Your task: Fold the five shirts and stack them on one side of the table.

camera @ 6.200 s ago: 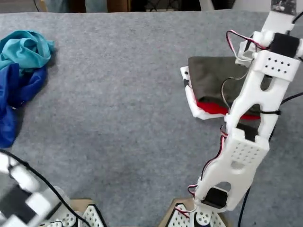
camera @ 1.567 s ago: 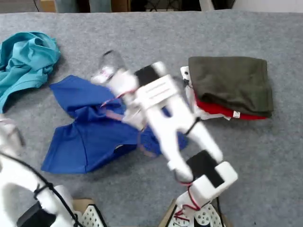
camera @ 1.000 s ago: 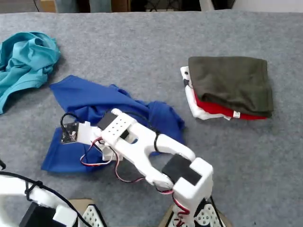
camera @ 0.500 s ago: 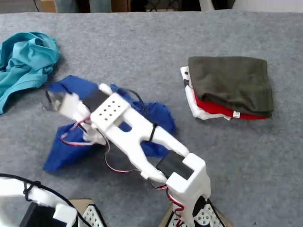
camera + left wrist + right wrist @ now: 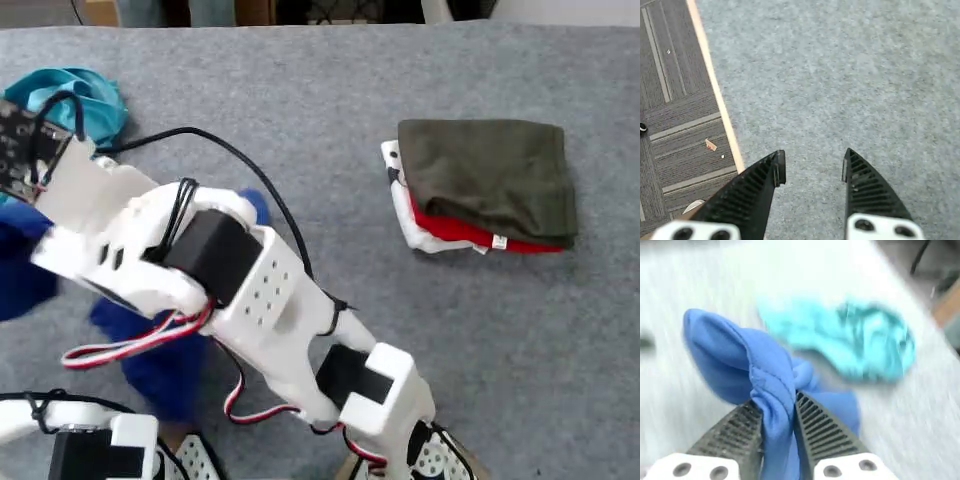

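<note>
My right gripper [image 5: 776, 400] is shut on a bunched fold of the blue shirt [image 5: 765, 375], which hangs from it. In the high view the right arm [image 5: 230, 280] stretches across to the table's left side, raised high, and covers most of the blue shirt [image 5: 150, 360]. A crumpled teal shirt [image 5: 95, 95] lies at the far left, also seen beyond the gripper as the teal shirt [image 5: 860, 345]. On the right sits a folded stack: an olive shirt [image 5: 485, 175] on a red one [image 5: 465, 232] on a white one [image 5: 405, 215]. My left gripper [image 5: 812, 167] stands open over bare table.
The grey felt table [image 5: 330, 100] is bare between the blue shirt and the stack. The table's wooden edge [image 5: 715, 90] runs beside my left gripper, with carpeted floor [image 5: 670, 100] beyond it. The left arm's base [image 5: 80, 445] sits at the near left corner.
The right arm swept left over the spread blue shirt, closed on it and lifted it up and leftward, so the shirt is now gathered and hanging.
</note>
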Available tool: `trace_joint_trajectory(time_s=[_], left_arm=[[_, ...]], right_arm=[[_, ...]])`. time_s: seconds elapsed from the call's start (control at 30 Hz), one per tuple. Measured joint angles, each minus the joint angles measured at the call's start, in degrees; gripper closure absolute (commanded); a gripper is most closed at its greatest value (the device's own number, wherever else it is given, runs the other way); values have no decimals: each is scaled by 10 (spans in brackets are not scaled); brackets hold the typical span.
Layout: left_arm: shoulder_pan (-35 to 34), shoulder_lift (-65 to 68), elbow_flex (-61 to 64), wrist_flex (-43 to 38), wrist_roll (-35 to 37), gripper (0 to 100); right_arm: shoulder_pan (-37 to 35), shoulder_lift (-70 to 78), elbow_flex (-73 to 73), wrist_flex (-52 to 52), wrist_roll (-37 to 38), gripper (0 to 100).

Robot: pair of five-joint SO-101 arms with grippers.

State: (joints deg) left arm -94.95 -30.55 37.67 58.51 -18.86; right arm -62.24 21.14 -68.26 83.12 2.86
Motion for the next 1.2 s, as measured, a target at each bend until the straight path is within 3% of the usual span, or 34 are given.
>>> trace_joint_trajectory(time_s=[0.1, 0.23, 0.53, 0.8, 1.0, 1.2], left_arm=[[0, 0, 0, -2, 0, 792], [0, 0, 0, -2, 0, 792], [14, 0, 2, -2, 0, 792], [76, 0, 48, -2, 0, 792], [149, 0, 52, 30, 1, 789], [310, 0, 12, 164, -11, 790]], right_arm=[[11, 0, -5, -70, -63, 985], [68, 18, 8, -84, -119, 985], [258, 114, 123, 63, -128, 985], [389, 244, 173, 165, 0, 984], [455, 274, 219, 174, 61, 982], [458, 269, 321, 175, 102, 809]])
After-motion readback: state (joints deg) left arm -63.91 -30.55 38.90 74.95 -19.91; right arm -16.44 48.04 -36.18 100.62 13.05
